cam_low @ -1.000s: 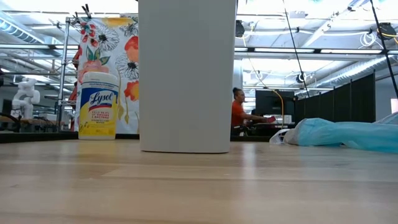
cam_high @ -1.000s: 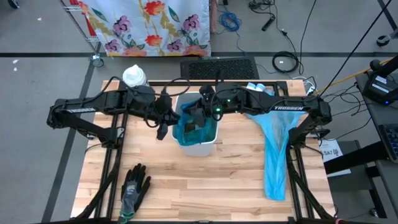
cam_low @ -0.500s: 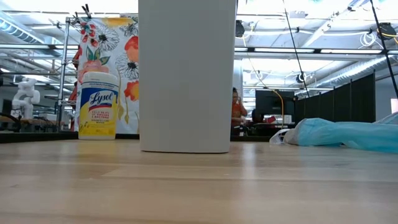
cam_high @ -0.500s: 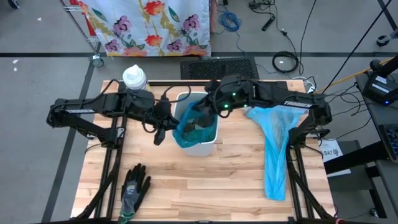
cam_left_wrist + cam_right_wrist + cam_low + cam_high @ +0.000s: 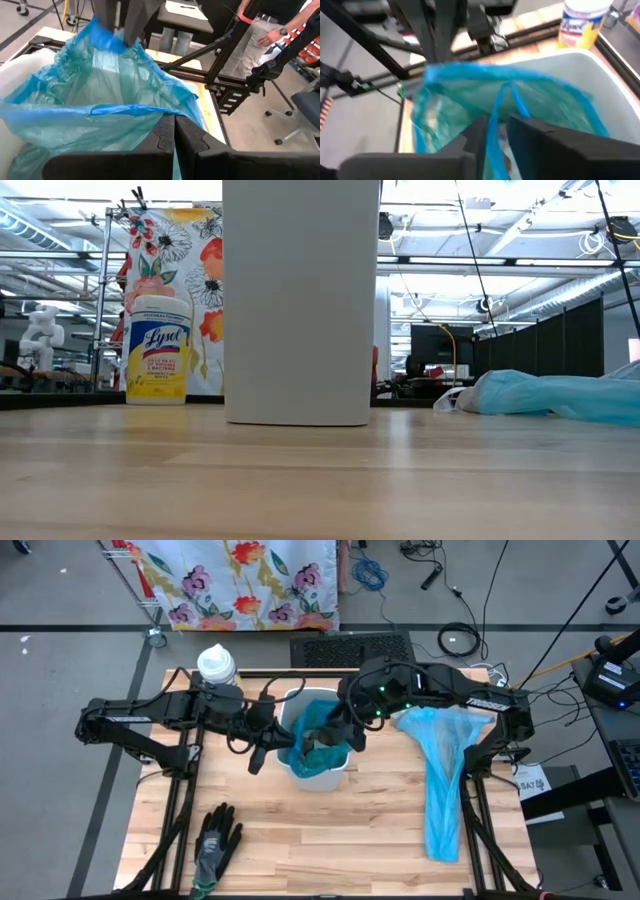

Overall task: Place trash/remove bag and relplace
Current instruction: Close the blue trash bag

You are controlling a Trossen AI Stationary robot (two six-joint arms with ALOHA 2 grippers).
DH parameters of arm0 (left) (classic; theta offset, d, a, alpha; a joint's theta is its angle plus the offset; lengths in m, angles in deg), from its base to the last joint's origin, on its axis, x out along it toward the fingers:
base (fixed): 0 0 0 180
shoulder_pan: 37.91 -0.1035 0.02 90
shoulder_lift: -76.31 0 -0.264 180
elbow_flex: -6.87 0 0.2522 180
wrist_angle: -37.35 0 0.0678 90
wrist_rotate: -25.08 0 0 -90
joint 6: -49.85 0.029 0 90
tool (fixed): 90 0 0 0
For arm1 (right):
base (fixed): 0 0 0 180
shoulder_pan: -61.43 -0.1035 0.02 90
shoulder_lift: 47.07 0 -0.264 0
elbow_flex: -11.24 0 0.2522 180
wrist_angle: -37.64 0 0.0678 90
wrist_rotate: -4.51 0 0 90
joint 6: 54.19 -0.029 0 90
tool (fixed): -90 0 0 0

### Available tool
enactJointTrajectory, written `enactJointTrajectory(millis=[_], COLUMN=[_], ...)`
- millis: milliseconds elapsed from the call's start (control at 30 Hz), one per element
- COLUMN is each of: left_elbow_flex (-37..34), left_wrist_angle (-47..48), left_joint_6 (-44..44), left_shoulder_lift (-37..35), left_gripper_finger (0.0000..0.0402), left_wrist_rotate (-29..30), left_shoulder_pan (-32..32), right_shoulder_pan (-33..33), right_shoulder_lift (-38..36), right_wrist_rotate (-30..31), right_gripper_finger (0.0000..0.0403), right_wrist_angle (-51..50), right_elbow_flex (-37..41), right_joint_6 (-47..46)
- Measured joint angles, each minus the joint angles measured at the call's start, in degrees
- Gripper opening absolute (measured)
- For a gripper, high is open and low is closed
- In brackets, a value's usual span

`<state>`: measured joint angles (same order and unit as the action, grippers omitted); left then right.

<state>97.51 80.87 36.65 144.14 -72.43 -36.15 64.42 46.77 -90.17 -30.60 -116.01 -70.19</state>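
Left gripper (image 5: 283, 743) pinched tight on the thin, crinkled blue bag (image 5: 318, 736), at the bin's left rim; dark fingers (image 5: 165, 136) pressed together with a fold of glossy film between them. Right gripper (image 5: 347, 732) opposite, across the bin mouth, fingers (image 5: 475, 135) slightly parted with a strip of the same blue film running up through the gap.

Beneath both grippers, pale wooden plank table (image 5: 330, 830), smooth and striped in grain. Directly under and between them, tall white plastic bin (image 5: 322, 776), straight-walled with rounded corners, blue liner bunched and wrinkled inside its mouth. Well out past the right gripper, a second blue bag (image 5: 443, 780), long, limp, flattened on the wood, gathered narrow toward its near end. Behind the left gripper, cylindrical wipes canister (image 5: 217, 664), white lid, yellow label. Well in front of the left gripper, near the table's front edge, black-and-grey work glove (image 5: 214, 843), fingers splayed flat. Dark, crumpled trash visible inside the liner.
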Motion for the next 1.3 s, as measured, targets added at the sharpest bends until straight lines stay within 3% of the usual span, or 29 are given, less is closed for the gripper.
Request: enactJointTrajectory(millis=[300, 900, 1300], left_elbow_flex=[0.0, 0.0, 0.0], left_wrist_angle=[-1.5, -4.6, -5.4], left_joint_6=[-1.5, -1.5, -1.5], left_shoulder_lift=[0.0, 0.4, 0.4], left_gripper_finger=[0.0004, 0.0004, 0.0004], left_wrist_rotate=[0.3, 3.4, 3.5], left_shoulder_pan=[0.0, -0.2, -0.2], right_shoulder_pan=[3.5, 4.2, 2.6], right_shoulder_lift=[-3.5, -7.1, -2.6], right_wrist_rotate=[0.1, 0.0, -0.3], right_gripper_finger=[0.0135, 0.0135, 0.0135], right_wrist_angle=[-6.3, -6.2, 1.5], right_elbow_flex=[0.0, -4.3, -4.3], right_joint_6=[3.2, 14.2, 27.9])
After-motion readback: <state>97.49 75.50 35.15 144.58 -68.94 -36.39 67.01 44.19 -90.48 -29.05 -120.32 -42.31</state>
